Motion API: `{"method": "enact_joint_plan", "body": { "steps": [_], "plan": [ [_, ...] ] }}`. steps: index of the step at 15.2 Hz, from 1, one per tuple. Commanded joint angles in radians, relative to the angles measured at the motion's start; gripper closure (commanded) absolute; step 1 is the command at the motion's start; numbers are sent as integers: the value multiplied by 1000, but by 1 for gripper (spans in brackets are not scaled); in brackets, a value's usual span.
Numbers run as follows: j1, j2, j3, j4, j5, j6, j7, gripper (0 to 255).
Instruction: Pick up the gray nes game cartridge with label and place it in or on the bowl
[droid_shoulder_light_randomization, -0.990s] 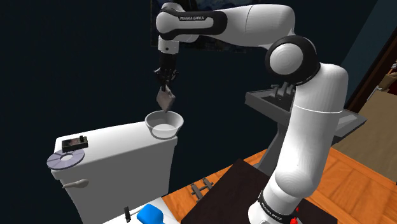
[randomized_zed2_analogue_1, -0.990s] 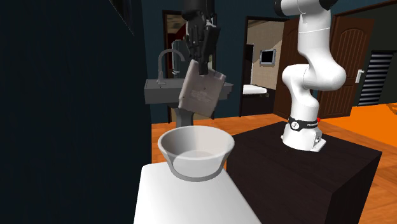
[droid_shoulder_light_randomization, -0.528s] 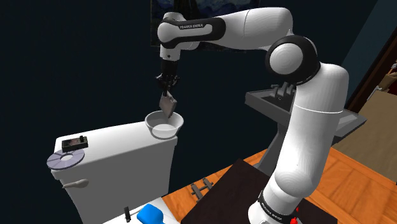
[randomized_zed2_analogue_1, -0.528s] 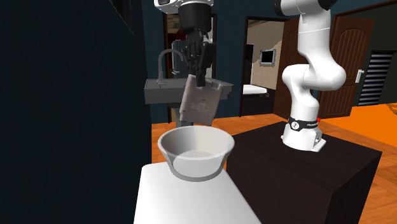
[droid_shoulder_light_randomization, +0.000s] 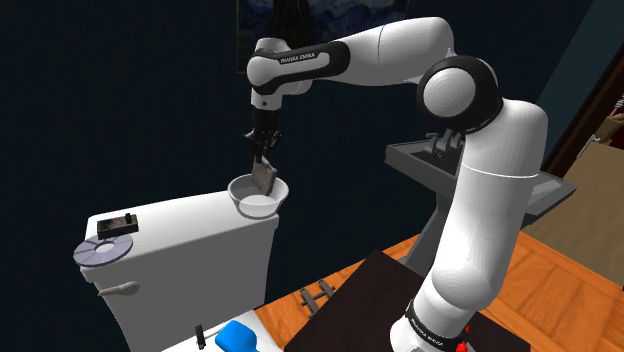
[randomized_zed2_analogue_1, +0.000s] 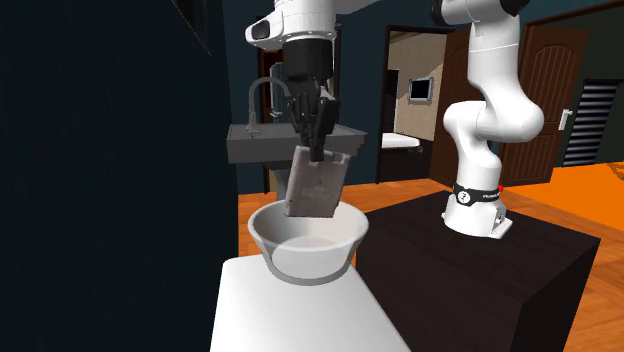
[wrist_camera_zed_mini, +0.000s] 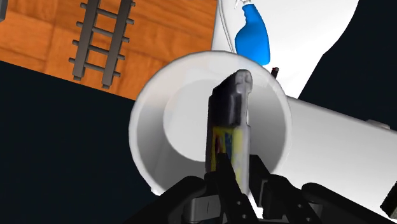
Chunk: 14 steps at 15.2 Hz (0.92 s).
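The gripper (randomized_zed2_analogue_1: 317, 153) clasped the cartridge (randomized_zed2_analogue_1: 313, 187) by its upper edge at the bowl's (randomized_zed2_analogue_1: 262, 235) mouth. It looked light, rigid and slick, and hung tilted from that narrow pinch.

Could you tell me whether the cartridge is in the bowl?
Partly: the gripper holds the cartridge, lower end just inside the bowl rim.

The claw (randomized_zed2_analogue_1: 318, 155) came down with the cartridge (randomized_zed2_analogue_1: 313, 188), bringing the end below it to the rim of the bowl (randomized_zed2_analogue_1: 296, 258).
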Motion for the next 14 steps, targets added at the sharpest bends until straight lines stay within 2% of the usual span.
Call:
{"method": "enact_joint_plan", "body": {
  "steps": [1, 4, 12, 13, 14],
  "plan": [
    [-1, 8, -1, -19, 0, 28, -3, 255],
    [-1, 17, -1, -52, 0, 69, -5, 255],
    [-1, 17, -1, -52, 0, 69, -5, 255],
    [-1, 17, -1, -52, 0, 70, -5, 0],
    [-1, 17, -1, -52, 0, 69, -5, 0]
  ]
}}
